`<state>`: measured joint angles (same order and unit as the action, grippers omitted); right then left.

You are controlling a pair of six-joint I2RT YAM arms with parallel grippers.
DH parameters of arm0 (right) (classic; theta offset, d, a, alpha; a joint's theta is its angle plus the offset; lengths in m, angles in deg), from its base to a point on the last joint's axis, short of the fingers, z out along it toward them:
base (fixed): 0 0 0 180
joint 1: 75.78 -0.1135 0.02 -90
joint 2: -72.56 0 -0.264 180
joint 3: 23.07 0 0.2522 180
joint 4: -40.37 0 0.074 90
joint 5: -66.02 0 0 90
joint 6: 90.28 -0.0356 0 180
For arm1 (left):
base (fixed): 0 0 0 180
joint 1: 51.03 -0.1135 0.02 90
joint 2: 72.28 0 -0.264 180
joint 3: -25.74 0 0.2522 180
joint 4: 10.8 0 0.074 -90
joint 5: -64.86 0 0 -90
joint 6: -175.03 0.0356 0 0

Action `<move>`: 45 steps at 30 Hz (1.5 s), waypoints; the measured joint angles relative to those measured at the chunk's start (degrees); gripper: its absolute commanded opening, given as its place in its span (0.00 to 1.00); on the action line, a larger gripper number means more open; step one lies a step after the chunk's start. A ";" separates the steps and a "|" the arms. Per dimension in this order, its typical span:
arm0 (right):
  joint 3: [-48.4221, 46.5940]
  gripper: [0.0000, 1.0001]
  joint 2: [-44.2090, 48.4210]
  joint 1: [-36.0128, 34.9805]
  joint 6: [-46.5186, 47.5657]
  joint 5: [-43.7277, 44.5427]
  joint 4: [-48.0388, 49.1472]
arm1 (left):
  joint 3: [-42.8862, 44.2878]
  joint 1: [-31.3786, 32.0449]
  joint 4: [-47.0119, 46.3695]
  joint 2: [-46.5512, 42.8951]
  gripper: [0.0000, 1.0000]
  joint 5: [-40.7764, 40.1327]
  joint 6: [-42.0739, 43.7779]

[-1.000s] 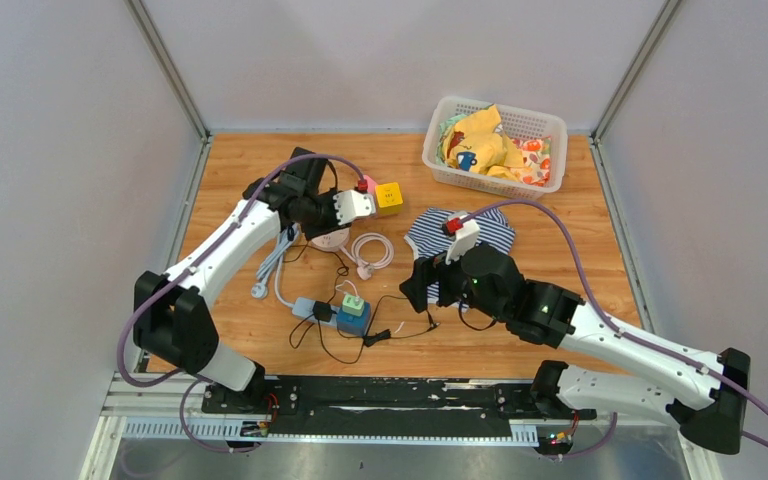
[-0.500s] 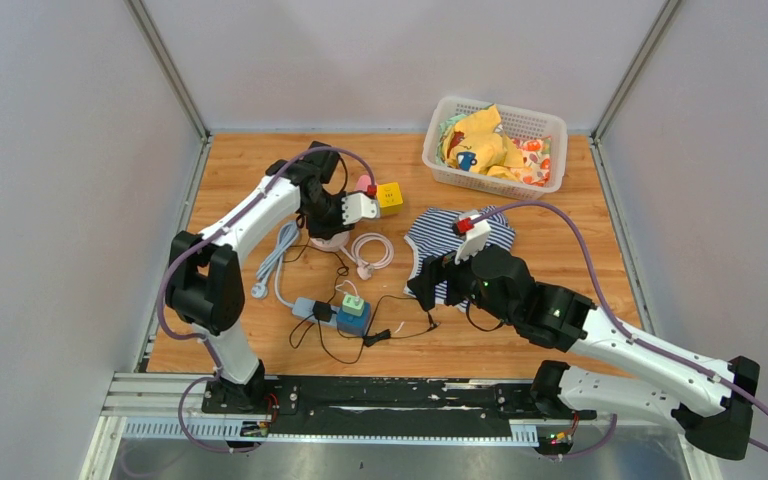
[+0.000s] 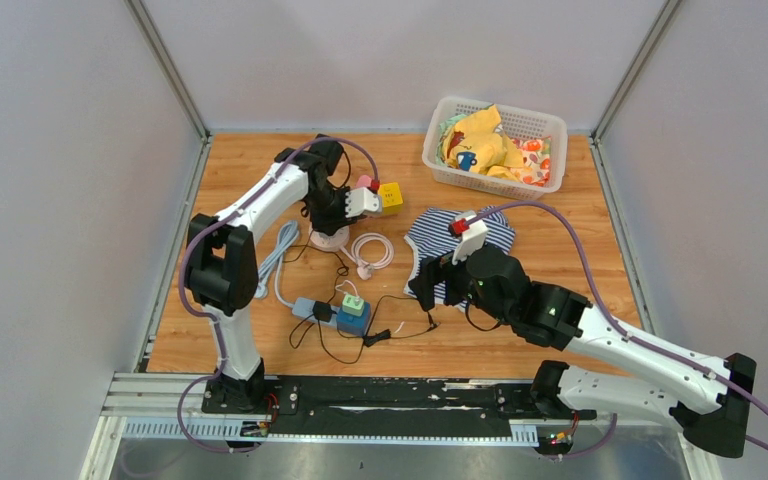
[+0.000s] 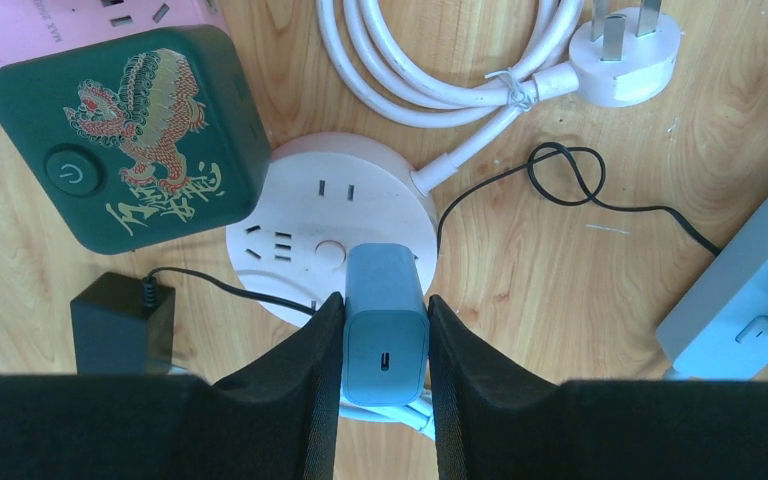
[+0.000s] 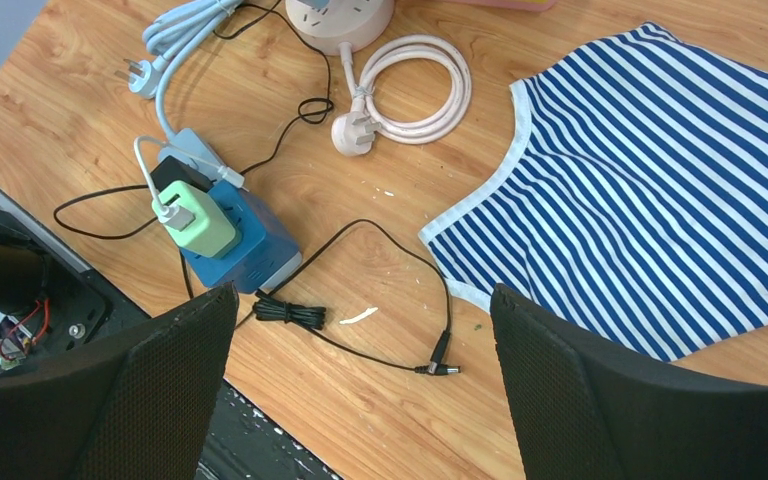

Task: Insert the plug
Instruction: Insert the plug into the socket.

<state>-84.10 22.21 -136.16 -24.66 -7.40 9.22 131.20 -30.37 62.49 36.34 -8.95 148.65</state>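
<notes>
The plug (image 4: 386, 335) was in hand but, by the look of it, not yet seated. The left gripper (image 4: 384, 300) was clamped narrowly on its sides, holding it over the rim of the round socket hub (image 4: 310, 215); whether its prongs had entered a slot could not be told. Pressing it home seemed left to do. It was a small grey-blue block with one oval port on top. The right gripper (image 5: 362, 292), well away from the hub, stood wide open and empty

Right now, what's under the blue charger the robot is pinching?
The round pale socket hub lies under the blue charger. Its free holes show to the left. The charger hides the spot beneath it, so its pins can't be seen, nor whether they're in.
</notes>
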 measured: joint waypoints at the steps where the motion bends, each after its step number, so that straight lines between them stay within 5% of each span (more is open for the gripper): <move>1: 0.00 0.95 -0.13 0.00 0.07 0.07 -0.04 | 0.39 0.00 0.31 0.28 0.00 0.20 0.09; 45: -0.02 0.96 -0.57 0.00 1.90 2.19 -0.22 | 6.95 -1.16 5.92 7.93 0.00 1.38 2.71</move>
<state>-84.12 21.64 -136.16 -22.76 -5.21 9.00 138.15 -31.53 68.41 44.27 -7.58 151.36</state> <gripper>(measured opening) 0.962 0.329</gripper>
